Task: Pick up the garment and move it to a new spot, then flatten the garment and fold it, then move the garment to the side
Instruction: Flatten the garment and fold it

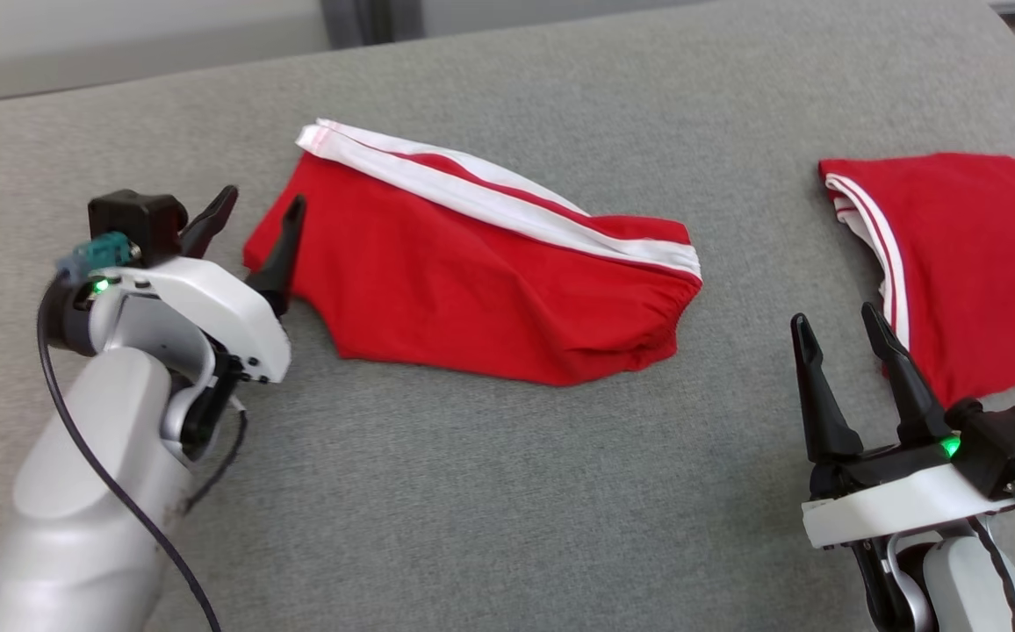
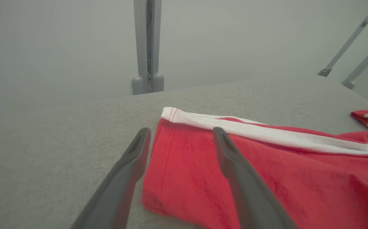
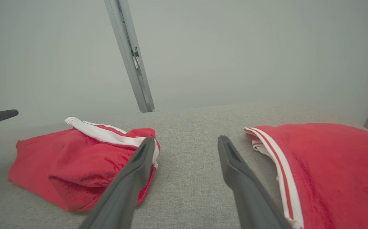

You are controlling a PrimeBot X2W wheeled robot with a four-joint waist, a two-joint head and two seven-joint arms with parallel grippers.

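Garment [image 1: 472, 290] lies flat on grey fabric surface [image 1: 472, 491], red top [image 1: 973, 263] well apart.

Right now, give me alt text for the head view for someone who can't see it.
Folded red shorts with a white stripe lie on a grey cloth surface, the open left gripper at their left end. A second red garment lies at the right edge, the open right gripper just before it.
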